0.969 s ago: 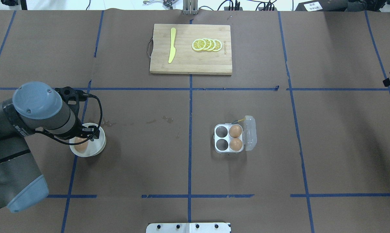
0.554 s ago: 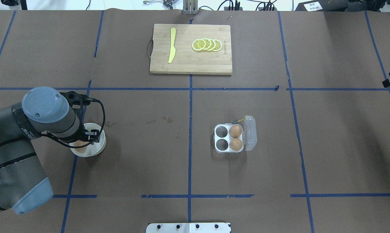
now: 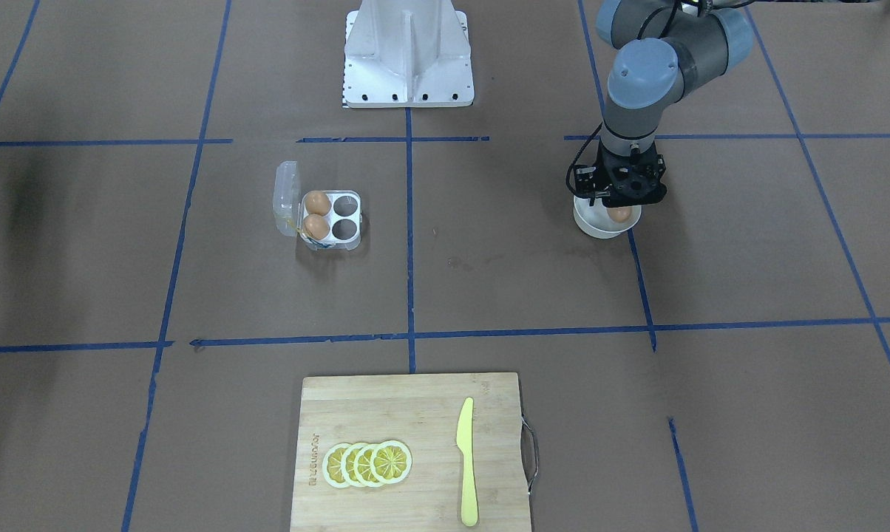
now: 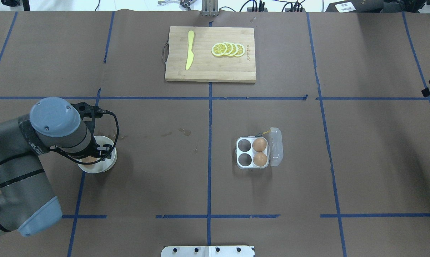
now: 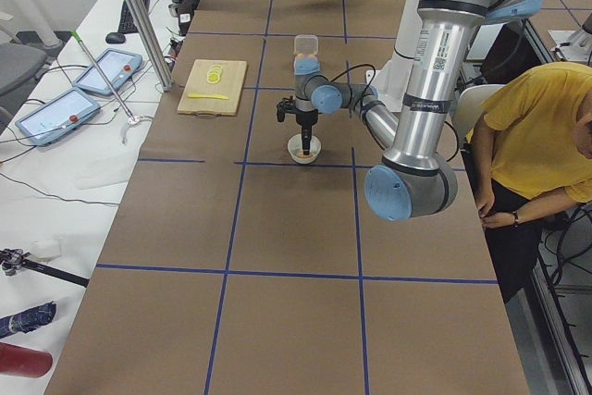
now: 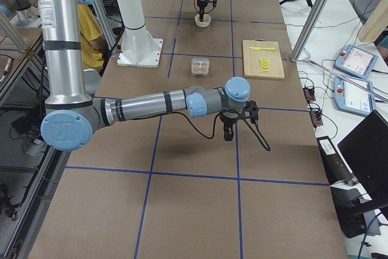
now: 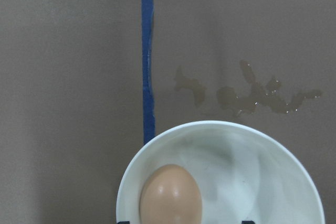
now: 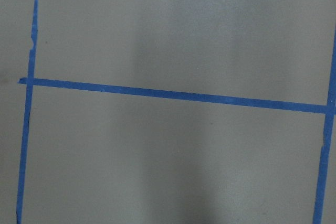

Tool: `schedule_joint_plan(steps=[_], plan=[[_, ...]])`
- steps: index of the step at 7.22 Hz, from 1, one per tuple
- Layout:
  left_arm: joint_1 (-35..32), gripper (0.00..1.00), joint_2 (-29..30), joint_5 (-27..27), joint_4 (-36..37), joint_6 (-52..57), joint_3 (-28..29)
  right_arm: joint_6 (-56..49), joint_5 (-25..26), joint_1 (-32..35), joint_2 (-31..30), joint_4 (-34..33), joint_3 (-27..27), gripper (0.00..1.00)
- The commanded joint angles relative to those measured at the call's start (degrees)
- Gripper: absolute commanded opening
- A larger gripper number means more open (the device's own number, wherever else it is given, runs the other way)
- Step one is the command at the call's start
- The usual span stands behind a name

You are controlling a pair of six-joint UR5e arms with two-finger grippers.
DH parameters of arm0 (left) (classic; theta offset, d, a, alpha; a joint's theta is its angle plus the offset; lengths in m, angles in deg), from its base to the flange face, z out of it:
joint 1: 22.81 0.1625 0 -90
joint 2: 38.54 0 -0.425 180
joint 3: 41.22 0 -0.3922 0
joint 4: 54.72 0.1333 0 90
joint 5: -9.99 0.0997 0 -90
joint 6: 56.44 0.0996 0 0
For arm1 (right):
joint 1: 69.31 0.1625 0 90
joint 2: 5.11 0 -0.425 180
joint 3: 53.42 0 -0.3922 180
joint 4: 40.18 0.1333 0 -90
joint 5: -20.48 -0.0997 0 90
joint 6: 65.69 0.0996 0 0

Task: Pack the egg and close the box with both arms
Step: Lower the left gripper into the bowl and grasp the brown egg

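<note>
A tan-brown egg (image 7: 170, 195) lies in a white bowl (image 7: 262, 171) at the table's left. My left gripper (image 3: 620, 199) hangs straight down just above that bowl. Its dark fingertips show apart on either side of the egg, so it is open and holds nothing. The clear box (image 4: 252, 152) sits right of centre with its lid (image 4: 276, 147) swung open to the right. Two eggs (image 4: 259, 144) fill its right cups; its left cups are empty. My right gripper (image 6: 229, 133) hangs over bare table far to the right, and I cannot tell whether it is open or shut.
A wooden cutting board (image 4: 210, 67) with a yellow knife (image 4: 189, 50) and lemon slices (image 4: 228, 49) lies at the far middle. The white pedestal (image 3: 408, 52) stands at the robot's side. A person in yellow (image 5: 536, 136) stands beside the table.
My left arm has moved a little to the right and lowered the gripper closer over the bowl. The box and its eggs have not moved.
</note>
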Motion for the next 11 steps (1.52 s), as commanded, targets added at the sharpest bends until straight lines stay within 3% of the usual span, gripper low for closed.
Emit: schedule_joint_plan(steps=[1,11], plan=[[0.0,0.76,0.3,0.0,0.0,0.0,1.0,0.0,0.0,0.0,0.0,0.0,0.3,1.00],[0.1,0.73,0.8,0.0,0.0,0.0,2.9,0.0,-0.3,0.0,0.2,0.0,0.6,1.00]])
